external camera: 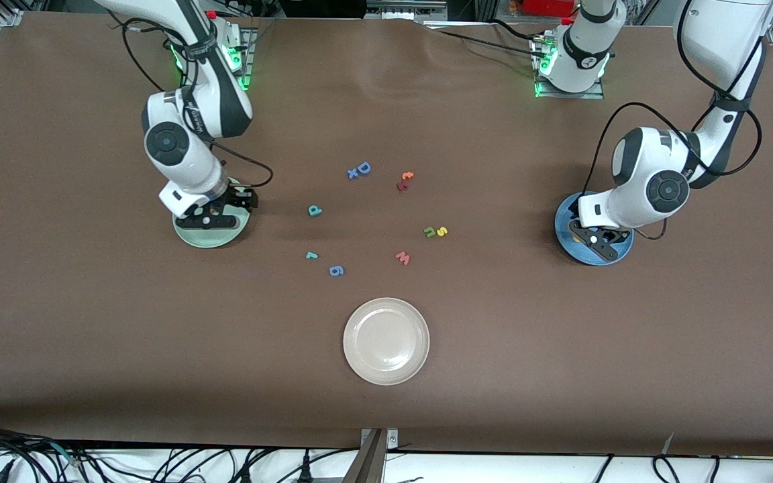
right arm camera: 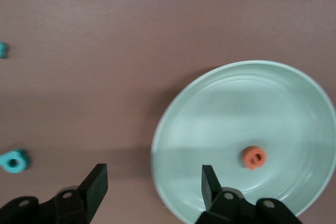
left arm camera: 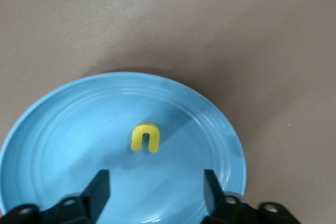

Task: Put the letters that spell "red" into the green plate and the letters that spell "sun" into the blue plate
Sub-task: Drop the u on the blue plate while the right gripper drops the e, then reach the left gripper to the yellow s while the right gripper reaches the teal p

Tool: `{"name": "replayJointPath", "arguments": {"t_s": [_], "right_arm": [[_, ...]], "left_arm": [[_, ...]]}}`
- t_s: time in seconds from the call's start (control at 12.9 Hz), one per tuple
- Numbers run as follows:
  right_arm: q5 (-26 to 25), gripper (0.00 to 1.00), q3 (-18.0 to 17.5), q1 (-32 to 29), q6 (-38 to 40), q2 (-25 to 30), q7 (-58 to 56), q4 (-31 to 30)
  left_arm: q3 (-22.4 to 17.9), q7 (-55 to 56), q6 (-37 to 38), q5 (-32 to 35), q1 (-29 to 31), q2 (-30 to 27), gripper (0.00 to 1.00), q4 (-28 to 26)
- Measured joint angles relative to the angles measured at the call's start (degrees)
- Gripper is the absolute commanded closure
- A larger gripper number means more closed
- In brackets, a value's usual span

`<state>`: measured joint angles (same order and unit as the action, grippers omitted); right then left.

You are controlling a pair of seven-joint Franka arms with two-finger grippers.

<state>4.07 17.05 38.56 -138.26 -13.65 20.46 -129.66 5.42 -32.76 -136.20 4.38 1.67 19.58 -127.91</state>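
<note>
front view first: the cream-white plate (external camera: 386,341) sits nearest the camera and serves as the landmark. the green plate (external camera: 210,233) lies farther from the camera than it, toward the right arm's end of the table, with the right gripper (external camera: 211,216) low over it. the blue plate (external camera: 592,233) lies likewise farther off, toward the left arm's end, with the left gripper (external camera: 594,241) low over it. between the two plates, all farther from the camera than the cream-white plate, lie the loose letters: a blue "6" (external camera: 336,270) and a pinkish-red "w" (external camera: 402,257) closest to it, the teal "r", the dark green "n" (external camera: 430,232) touching the yellow "s" (external camera: 441,231), the teal "d" (external camera: 314,210), then a blue "D" (external camera: 363,168) farthest off. left wrist view: the left gripper's fingers (left arm camera: 98,192) stand wide apart and hold nothing; the yellow "u" (left arm camera: 145,137) lies flat in the blue plate (left arm camera: 52,129), clear of both fingertips. right wrist view: the right gripper's fingers (right arm camera: 95,187) are also spread wide with nothing between them; the orange "e" (right arm camera: 253,157) rests inside the green plate (right arm camera: 210,124), and the teal "d" (right arm camera: 13,161) lies on the table outside that plate.
</note>
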Motion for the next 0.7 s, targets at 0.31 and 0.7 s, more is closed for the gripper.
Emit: {"name": "replayJointPath", "arguments": {"t_s": [0.31, 0.7], "right_arm": [[0.0, 0.23, -4.9, 0.1, -0.6, -1.3, 17.7, 1.0], [0.0, 0.23, -7.1, 2.8, -4.7, -7.5, 41.3, 4.6]], "left_arm": [[1.8, 3.0, -0.5, -2.0, -2.4, -1.2, 0.00, 2.8], [2.3, 16.8, -0.5, -7.5, -13.4, -1.7, 0.00, 7.4]]}}
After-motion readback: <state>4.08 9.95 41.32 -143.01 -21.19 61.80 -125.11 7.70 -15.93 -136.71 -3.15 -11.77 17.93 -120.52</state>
